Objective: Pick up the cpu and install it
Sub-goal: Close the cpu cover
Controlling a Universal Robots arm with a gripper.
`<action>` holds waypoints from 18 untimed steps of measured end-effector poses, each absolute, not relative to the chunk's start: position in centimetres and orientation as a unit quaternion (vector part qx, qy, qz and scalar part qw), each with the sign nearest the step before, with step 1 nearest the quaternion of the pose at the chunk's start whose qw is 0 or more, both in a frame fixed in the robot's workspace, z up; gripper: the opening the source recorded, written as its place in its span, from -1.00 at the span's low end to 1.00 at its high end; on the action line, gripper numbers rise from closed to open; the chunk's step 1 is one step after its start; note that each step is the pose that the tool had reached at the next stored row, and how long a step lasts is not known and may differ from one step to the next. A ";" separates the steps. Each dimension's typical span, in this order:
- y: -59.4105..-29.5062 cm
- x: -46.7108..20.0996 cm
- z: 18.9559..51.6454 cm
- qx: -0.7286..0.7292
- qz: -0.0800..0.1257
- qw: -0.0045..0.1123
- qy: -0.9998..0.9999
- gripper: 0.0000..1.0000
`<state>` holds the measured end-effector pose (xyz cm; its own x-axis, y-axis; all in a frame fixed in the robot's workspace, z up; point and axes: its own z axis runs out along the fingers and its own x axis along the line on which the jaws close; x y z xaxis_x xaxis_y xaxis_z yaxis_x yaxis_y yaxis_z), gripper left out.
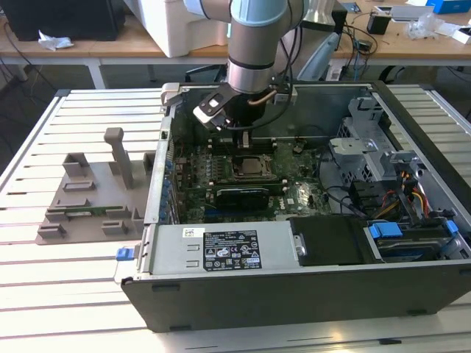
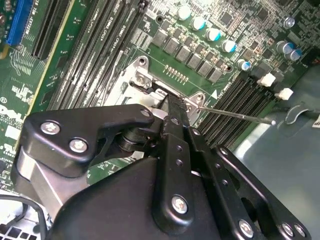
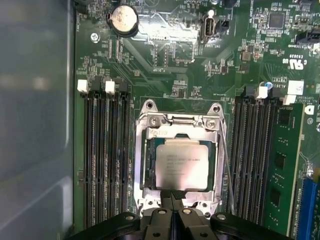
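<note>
The cpu (image 3: 181,162), a flat square chip with a silvery top, lies inside the metal socket frame (image 3: 150,120) on the green motherboard. In the exterior view the cpu (image 1: 251,166) sits in the middle of the open computer case, straight below the arm. My gripper (image 3: 172,196) hangs just above the socket's edge, its two black fingers pressed together with nothing between them. The second wrist view shows the gripper (image 2: 170,102) tip pointing down at the socket frame. The gripper (image 1: 243,141) stands a short way above the board.
Black memory slots (image 3: 102,160) flank the socket on both sides. A thin wire lever (image 3: 227,165) runs along the socket. Case walls (image 1: 158,184) enclose the board. A drive cage (image 1: 368,147) and cables fill the exterior view's right. A grey fixture (image 1: 88,198) lies on the exterior view's left.
</note>
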<state>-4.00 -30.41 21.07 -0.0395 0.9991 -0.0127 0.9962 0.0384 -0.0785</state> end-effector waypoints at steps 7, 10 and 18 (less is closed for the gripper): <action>-30.5 -4.5 20.8 -0.693 0.033 0.023 -0.720 -0.79; -30.5 -4.5 20.7 -0.693 0.033 0.023 -0.720 -0.79; -30.6 -4.3 21.2 -0.692 0.032 0.023 -0.721 -0.79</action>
